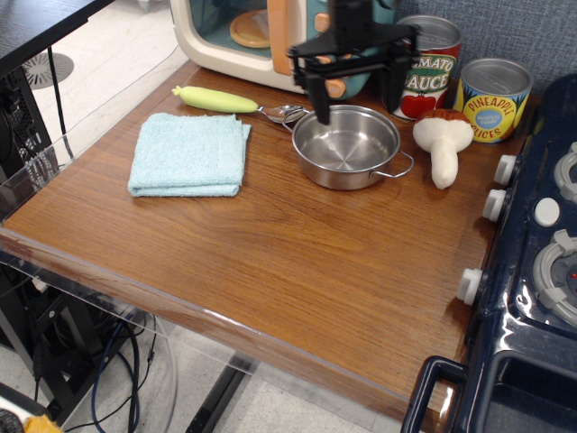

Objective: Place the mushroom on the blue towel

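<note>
The mushroom (443, 140) lies on the wooden table at the right, cream stem pointing toward me, reddish-brown cap toward the cans. The blue towel (189, 153) lies folded at the left of the table. My gripper (355, 95) is open and empty, its two black fingers spread wide over the far half of the steel pot (346, 146). It hangs left of the mushroom and well right of the towel.
A yellow-green handled spoon (225, 101) lies behind the towel. A tomato sauce can (429, 68) and a pineapple can (492, 99) stand behind the mushroom. A toy oven (261, 36) stands at the back. A toy stove (532, 262) borders the table's right side.
</note>
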Available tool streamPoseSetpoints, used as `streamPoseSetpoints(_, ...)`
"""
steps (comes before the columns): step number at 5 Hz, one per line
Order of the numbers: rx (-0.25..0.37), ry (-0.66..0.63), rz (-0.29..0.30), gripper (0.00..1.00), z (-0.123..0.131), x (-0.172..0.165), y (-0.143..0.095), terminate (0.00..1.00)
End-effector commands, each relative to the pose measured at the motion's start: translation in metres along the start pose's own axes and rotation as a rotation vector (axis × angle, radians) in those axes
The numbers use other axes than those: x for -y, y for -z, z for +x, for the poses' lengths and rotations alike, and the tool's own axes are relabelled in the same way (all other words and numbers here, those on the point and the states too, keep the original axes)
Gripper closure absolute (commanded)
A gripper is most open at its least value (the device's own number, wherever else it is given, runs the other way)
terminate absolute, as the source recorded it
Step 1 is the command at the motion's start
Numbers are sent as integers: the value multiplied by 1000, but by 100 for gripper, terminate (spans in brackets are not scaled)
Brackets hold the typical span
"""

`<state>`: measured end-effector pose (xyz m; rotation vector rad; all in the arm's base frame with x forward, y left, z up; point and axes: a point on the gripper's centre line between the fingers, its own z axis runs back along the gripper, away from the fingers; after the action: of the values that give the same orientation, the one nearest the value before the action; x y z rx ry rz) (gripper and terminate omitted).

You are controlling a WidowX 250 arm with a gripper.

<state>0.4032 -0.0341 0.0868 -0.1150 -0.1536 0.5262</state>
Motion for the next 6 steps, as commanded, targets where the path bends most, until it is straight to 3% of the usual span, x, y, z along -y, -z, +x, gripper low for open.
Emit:
streamPoseSetpoints(1,57,211,-137,0,-15,64,-19,0)
streamPoseSetpoints(3,31,216,-58,0,-9,64,12,0)
streamPoseSetpoints(5,-23,304,-37,0,-12,79,39,0)
streamPoseSetpoints(6,-31,329,-40,0,-18,86,40,0)
